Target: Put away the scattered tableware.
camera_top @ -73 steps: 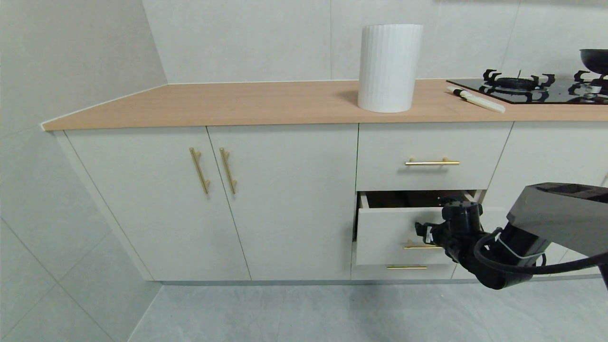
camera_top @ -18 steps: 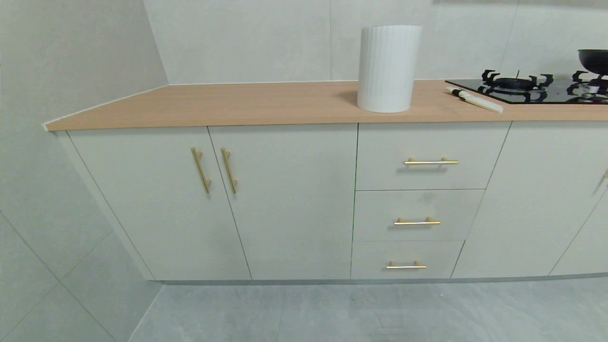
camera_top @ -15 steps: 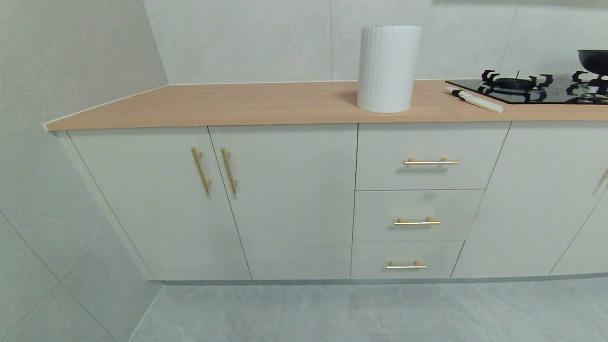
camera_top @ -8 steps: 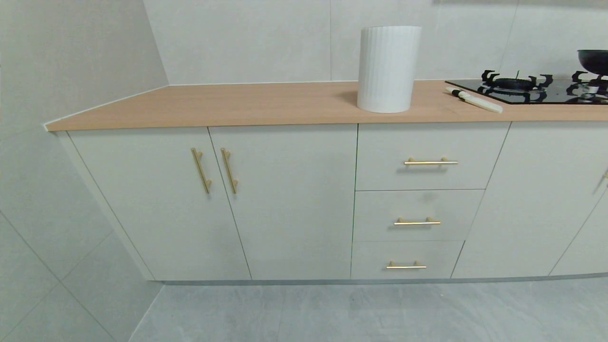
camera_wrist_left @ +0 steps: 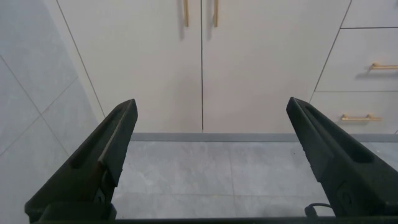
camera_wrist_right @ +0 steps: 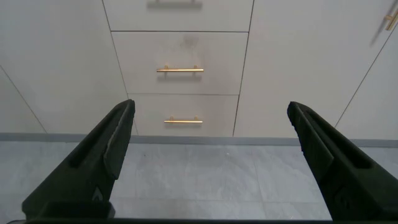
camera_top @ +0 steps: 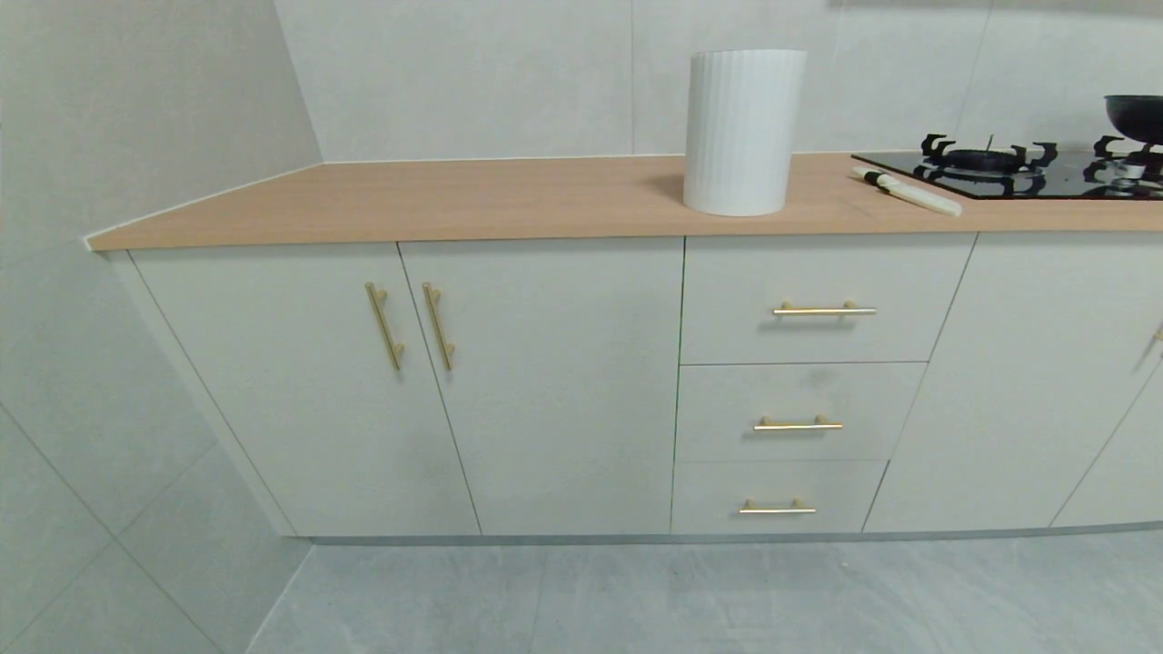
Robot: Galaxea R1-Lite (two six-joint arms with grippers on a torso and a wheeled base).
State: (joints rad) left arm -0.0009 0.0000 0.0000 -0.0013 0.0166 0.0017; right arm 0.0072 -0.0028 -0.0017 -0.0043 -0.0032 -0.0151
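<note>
A cream knife with a dark end lies on the wooden countertop, just left of the hob. Below it, the three drawers are all shut: top handle, middle handle, bottom handle. My right gripper is open and holds nothing. It hangs low above the floor, facing the middle drawer handle and the bottom drawer handle. My left gripper is open too, with nothing in it, facing the double cabinet doors.
A tall white ribbed cylinder stands on the counter above the drawers. A black gas hob with a dark pan is at the far right. A tiled wall closes the left side; grey floor tiles lie before the cabinets.
Since 4.9 s ago the middle drawer has gone from open to shut, and my right arm has left the head view. Nothing has moved in the last second.
</note>
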